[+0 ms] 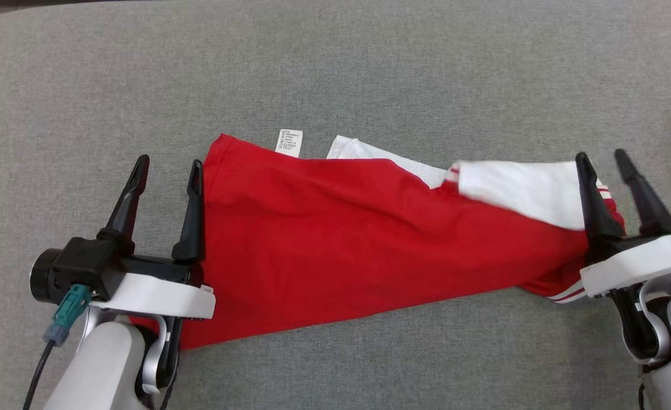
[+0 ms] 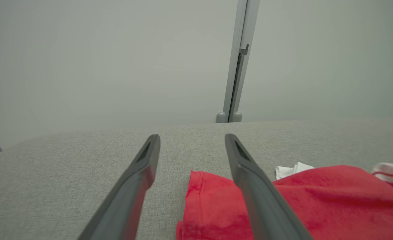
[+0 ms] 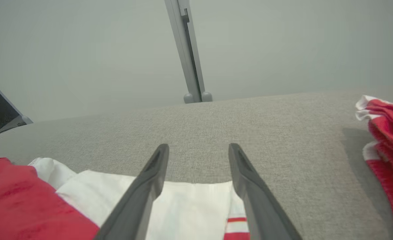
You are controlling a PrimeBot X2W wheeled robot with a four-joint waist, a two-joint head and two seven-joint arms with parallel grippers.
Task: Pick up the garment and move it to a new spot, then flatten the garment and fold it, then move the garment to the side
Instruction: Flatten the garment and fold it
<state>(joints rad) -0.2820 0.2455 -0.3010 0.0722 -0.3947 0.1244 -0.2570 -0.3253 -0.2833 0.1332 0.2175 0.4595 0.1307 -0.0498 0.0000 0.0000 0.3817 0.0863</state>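
A small white care label sticks out from the far edge of the red-and-white garment, beyond the left jaws' tips and to their right; its print is too small to read. No other writing shows.

The garment lies in a long band on the grey fabric-covered desk, stretched from the left jaws to the right jaws. The left jaws stand wide apart and hold nothing: one finger runs along the garment's red hemmed edge, the other is over bare desk. The right jaws are also apart and grip nothing. One finger is over the end of the white sleeve, and the other is just outside the striped cuff.

Bare desk spreads well beyond both sets of tips, up to its far rounded edge. In the right wrist view, a second red-and-white cloth pile sits off to the right jaws' right, well apart from them.
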